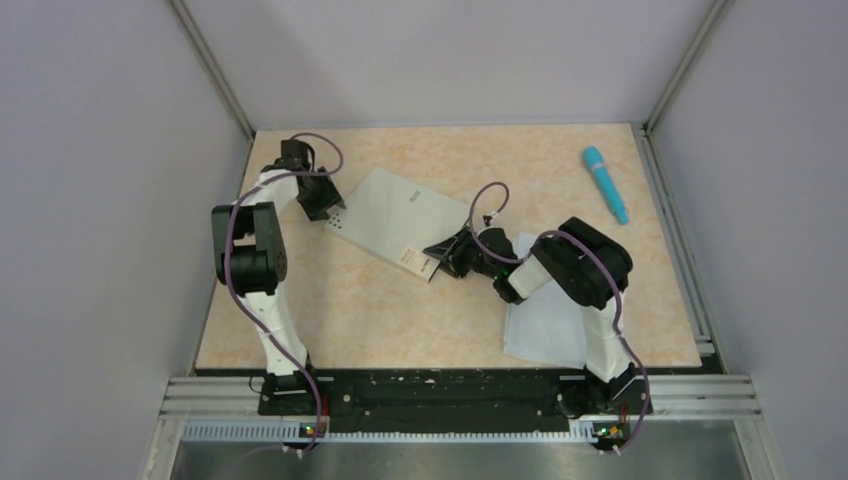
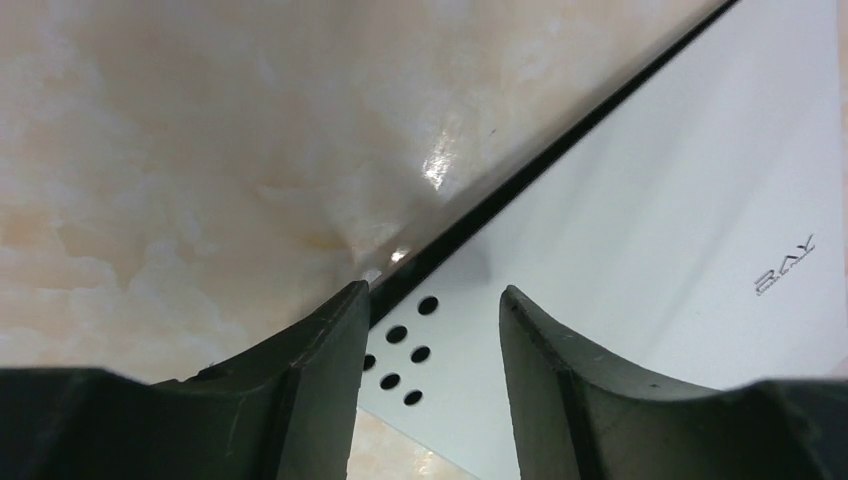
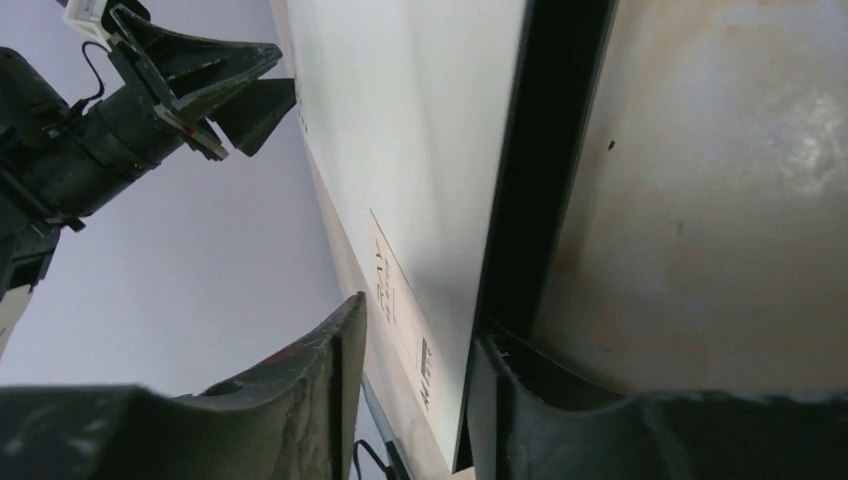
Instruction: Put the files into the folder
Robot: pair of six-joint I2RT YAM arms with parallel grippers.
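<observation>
The step in hand looks like opening the folder (image 1: 395, 225). It lies on the table (image 1: 350, 320) from the middle towards the back-left corner, and its near-right corner is raised enough to show black inside. The files (image 1: 538, 330) lie by the near edge on the right, partly under the right arm, so loading has not begun. The right gripper (image 3: 420, 320) straddles the cover's raised edge with one finger against the black inner face; whether it has clamped I cannot tell. The left gripper (image 2: 435, 293) stands with jaws apart over the folder's punched near-left corner, holding nothing, seemingly to pin it. The next move calls for swinging the cover fully over without dragging the folder.
</observation>
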